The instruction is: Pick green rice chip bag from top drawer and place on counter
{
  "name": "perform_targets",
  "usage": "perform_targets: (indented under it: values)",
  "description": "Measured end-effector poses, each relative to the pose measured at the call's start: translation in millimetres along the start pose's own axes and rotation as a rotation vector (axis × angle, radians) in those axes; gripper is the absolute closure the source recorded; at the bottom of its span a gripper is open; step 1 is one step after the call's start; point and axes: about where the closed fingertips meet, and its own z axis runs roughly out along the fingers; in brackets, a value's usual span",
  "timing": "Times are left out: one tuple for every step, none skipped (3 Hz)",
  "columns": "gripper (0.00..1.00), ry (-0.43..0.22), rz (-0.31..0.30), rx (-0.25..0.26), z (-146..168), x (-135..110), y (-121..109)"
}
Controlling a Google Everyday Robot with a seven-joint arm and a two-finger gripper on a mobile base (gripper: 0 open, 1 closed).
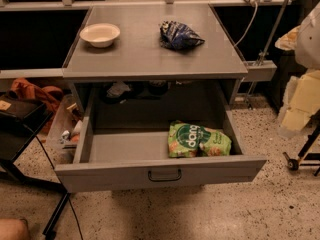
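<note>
The green rice chip bag lies flat in the right part of the open top drawer, close behind the front panel with its dark bar handle. The counter above it is a flat grey top. My gripper shows as pale yellowish shapes below the white arm at the right edge of the camera view. It is to the right of the drawer, apart from the bag, and holds nothing that I can see.
A cream bowl stands at the counter's back left and a dark blue snack bag at its back right. A black stand and orange cloth are at the left. A wheeled stand leg is at the right on speckled floor.
</note>
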Motion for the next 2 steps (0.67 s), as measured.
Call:
perform_targets:
  values:
    - [0.0, 0.0, 0.0, 0.0, 0.1, 0.0, 0.0]
    - [0.0, -0.037, 0.11, -0.026, 27.2, 2.7, 11.1]
